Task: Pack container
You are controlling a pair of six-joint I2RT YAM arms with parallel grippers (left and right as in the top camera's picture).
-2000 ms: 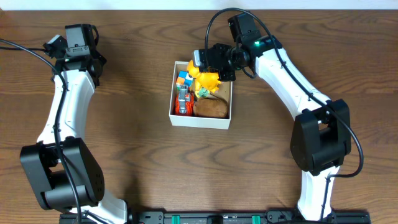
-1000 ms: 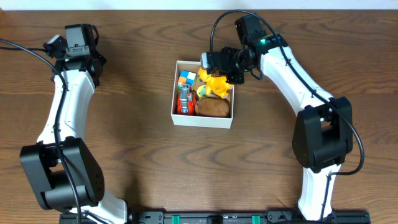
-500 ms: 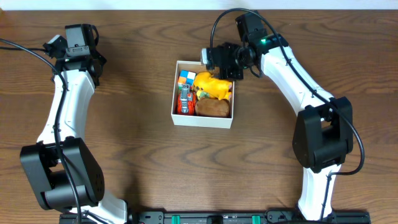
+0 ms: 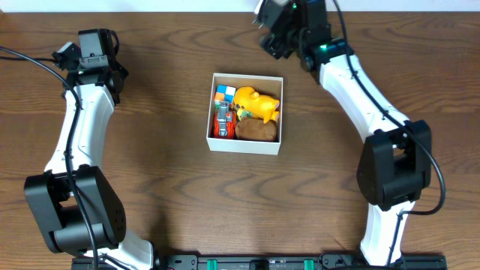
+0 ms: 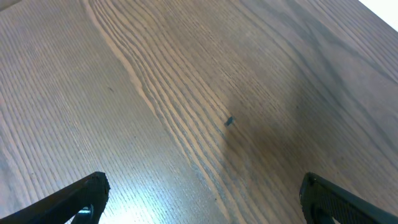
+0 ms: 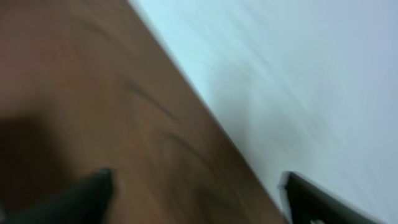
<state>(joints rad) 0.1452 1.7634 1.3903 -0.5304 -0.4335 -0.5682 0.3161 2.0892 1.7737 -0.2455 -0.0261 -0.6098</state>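
Observation:
The container (image 4: 244, 146), a square white box with a brown inside, sits mid-table. Inside it lie a yellow toy (image 4: 255, 103), a brown lump (image 4: 257, 130), a coloured cube (image 4: 224, 94) and a red-orange toy (image 4: 220, 121). My right gripper (image 4: 264, 16) hovers beyond the box's far right corner, by the table's far edge, apart from it. In the blurred right wrist view it (image 6: 196, 186) is open and holds nothing. My left gripper (image 4: 88, 46) is far off at the upper left. It (image 5: 202, 190) stands open over bare wood.
The table's far edge runs close under the right gripper, with a white surface (image 6: 298, 74) beyond it. Dark wood (image 5: 186, 93) lies below the left gripper. Both arm bases stand at the table's near edge.
My right gripper opened and let go of the yellow toy, which now lies in the container. It then pulled up and back toward the far edge. The left arm has not moved.

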